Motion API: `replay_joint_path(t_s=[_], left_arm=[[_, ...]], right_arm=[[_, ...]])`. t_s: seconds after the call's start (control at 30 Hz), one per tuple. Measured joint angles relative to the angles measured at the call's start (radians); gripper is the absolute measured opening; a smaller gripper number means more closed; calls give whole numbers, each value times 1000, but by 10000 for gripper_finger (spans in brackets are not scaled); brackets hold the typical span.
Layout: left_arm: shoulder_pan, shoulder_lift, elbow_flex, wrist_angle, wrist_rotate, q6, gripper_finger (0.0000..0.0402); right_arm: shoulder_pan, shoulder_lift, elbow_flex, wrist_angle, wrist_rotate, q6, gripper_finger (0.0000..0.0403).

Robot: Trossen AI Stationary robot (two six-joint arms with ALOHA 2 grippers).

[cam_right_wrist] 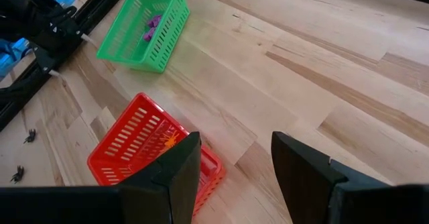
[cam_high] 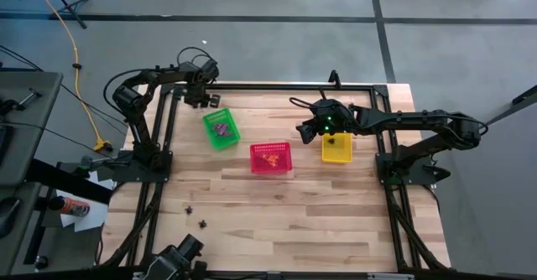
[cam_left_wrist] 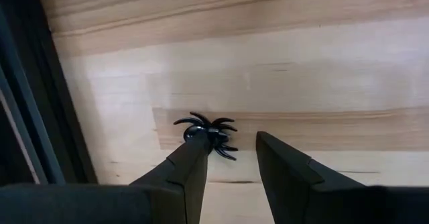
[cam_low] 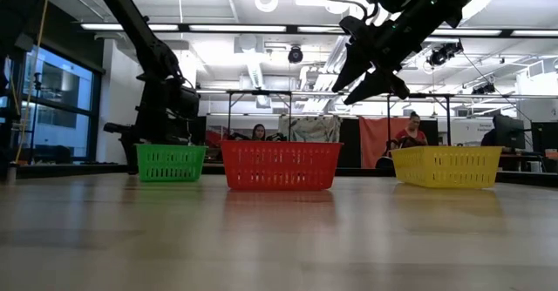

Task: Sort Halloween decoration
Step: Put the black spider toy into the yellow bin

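A: Where's the small black plastic spider trinket (cam_left_wrist: 209,134) that comes next?

B: On the bare pale wooden bench (cam_high: 336,221), close to its far left corner, just behind the green plastic mesh basket (cam_high: 221,129). In the left wrist view its body lies right at the tip of one dark finger (cam_left_wrist: 190,158), with legs fanning out beyond it.

A: So between the fingers?

B: Not quite. It sits off to one finger's side of the gap, touching or nearly touching that tip; I can't tell which. The left gripper (cam_left_wrist: 231,147) is parted and grasping nothing. I'd judge it needs a small sideways shift so the gap straddles the body before it closes.

A: Long axis?

B: The spider is roughly round, legs spreading to all sides, so I'd say turning the wrist matters little.

A: And the other arm?

B: The right gripper (cam_right_wrist: 233,155) hangs high above the bench's middle, between the red plastic mesh basket (cam_right_wrist: 141,150) and the yellow plastic mesh basket (cam_high: 336,147), its fingers spread and empty. It's well apart from this spider, so the left arm is plainly the nearer one.

A: Anything else loose?

B: Two more small black trinkets (cam_high: 195,215) lie near the bench's near left edge, far from both grippers
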Motion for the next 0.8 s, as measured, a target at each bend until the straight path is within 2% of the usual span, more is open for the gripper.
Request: replay_joint_path(t_s=[0.1,0.3,0.5,0.8], left_arm=[[-9,0,0,-12,34,-16,119],[-45,-2,1,-14,171,-56,119],[-73,-1,1,-10,164,-15,119],[-39,6,40,12,146,88,119]], right_arm=[[0,0,0,0,0,0,177],[0,0,0,0,0,-2,177],[0,0,0,0,0,-5,177],[0,0,0,0,0,-5,177]])
